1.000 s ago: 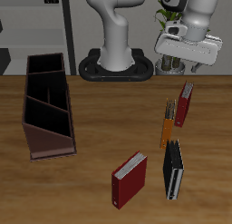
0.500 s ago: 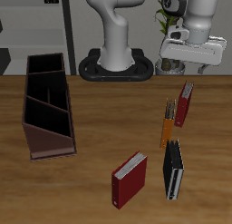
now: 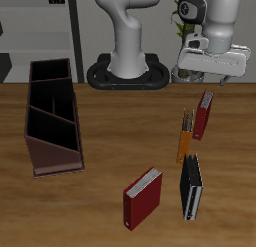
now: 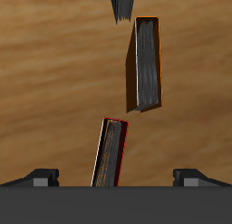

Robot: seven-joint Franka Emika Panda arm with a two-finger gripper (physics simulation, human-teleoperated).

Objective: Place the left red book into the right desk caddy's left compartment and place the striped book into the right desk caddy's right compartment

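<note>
The left red book point(image 3: 204, 115) stands slim on the table toward the back; it also shows in the wrist view point(image 4: 111, 153). My gripper point(image 3: 210, 77) hangs open and empty above its far end, with both fingertips point(image 4: 41, 177) spread wide on either side of the book. The striped book point(image 3: 190, 188) lies nearer the table's front edge, and only its tip point(image 4: 121, 3) shows in the wrist view. The right desk caddy point(image 3: 38, 149) stands across the table. Its left compartment point(image 3: 52, 139) is the large section behind the slanted divider; its right compartment point(image 3: 50, 77) is the rectangular far end.
A thin orange book point(image 3: 185, 136) stands between the dark-red book and the striped book; it also shows in the wrist view point(image 4: 145, 64). A squarer, brighter red book point(image 3: 143, 197) lies near the front edge. The robot's base point(image 3: 128, 73) stands at the back.
My gripper has shifted a little sideways and levelled out over the dark-red book. No book has moved.
</note>
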